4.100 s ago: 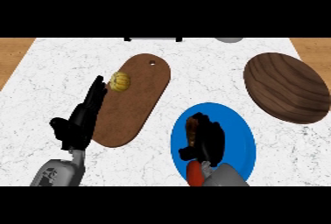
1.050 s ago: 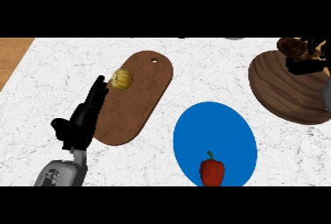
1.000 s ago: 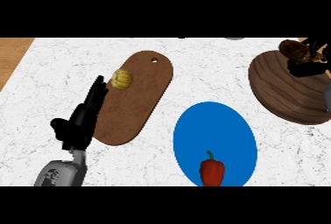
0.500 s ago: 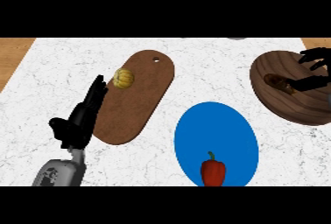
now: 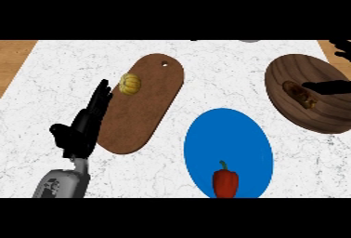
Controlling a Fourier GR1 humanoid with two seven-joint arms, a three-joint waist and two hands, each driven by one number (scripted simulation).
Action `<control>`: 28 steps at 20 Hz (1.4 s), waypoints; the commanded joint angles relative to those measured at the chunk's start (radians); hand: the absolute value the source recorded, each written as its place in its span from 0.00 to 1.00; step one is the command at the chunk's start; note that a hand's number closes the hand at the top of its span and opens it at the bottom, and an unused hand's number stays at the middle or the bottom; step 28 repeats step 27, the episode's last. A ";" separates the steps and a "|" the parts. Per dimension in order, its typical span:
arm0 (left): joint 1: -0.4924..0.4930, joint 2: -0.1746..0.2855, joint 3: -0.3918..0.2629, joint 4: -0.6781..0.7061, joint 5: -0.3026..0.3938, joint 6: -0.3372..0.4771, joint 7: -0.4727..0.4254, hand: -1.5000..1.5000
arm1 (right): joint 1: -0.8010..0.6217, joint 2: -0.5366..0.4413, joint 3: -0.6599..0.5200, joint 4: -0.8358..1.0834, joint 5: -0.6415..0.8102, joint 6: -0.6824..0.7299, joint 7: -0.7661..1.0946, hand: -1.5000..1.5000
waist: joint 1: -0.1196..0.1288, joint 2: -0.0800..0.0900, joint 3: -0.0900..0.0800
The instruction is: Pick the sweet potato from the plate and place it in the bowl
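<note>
Comparing with half a second back, I see my right hand (image 5: 332, 87) has drawn off toward the right edge. Earlier it was spread over the bowl (image 5: 322, 118); now only one straight dark finger reaches in across the bowl, with a few fingertips showing above it at the corner. That hand is released and carries nothing. The sweet potato (image 5: 299, 93) lies inside the wooden bowl, right at the tip of that finger; I cannot tell whether they touch.

My left hand (image 5: 86, 125) has not moved: it rests at the lower left, fingers straight and upward, nothing in it. Just to its right lies a brown cutting board (image 5: 140, 121), with a small yellow ribbed vegetable (image 5: 130, 83) sitting near the hand's fingertips. Between my two hands is the blue plate (image 5: 226, 139), bearing a red pepper (image 5: 225, 182) at its near end.

Everything sits on a white marbled counter (image 5: 219, 69); a strip of wood (image 5: 14, 56) shows beyond its far left corner.
</note>
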 commanded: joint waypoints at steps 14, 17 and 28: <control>-0.043 0.008 0.072 0.065 0.025 -0.041 -0.022 0.50 | 0.045 -0.192 -0.199 0.056 -0.284 0.298 -0.025 0.00 | -0.011 -0.001 -0.001; 0.055 -0.042 -0.009 -0.021 -0.046 0.020 -0.007 0.50 | 0.171 -0.172 -0.201 -0.025 -0.334 0.404 -0.091 0.00 | -0.024 -0.010 -0.002; 0.029 -0.014 0.041 -0.019 -0.027 -0.033 0.008 0.50 | 0.328 -0.195 -0.181 -0.080 -0.406 0.523 -0.156 0.00 | -0.023 -0.008 -0.002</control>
